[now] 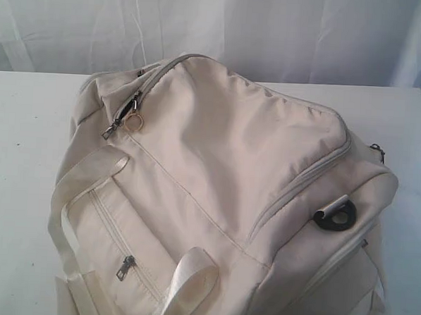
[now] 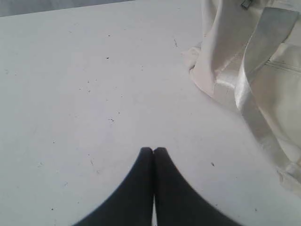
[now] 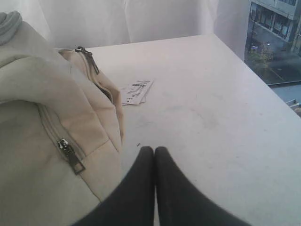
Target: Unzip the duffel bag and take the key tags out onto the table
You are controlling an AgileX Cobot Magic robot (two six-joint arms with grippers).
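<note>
White curtain [image 1: 274,27] backdrop; duffel bag [image 1: 224,172] on table [image 1: 22,119].

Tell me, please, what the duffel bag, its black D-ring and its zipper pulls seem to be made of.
The duffel bag: matte cream woven fabric, creased and stitched. The D-ring: probably plastic, dull black and moulded. The zipper pulls: metal, by their grey glint.

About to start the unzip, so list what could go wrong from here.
1. The duffel bag has several zips; the pocket pull could be taken for the ringed top pull.
2. Soft fabric may drag instead of unzipping.
3. The loose strap lies near the shut left hand and could snag.
</note>
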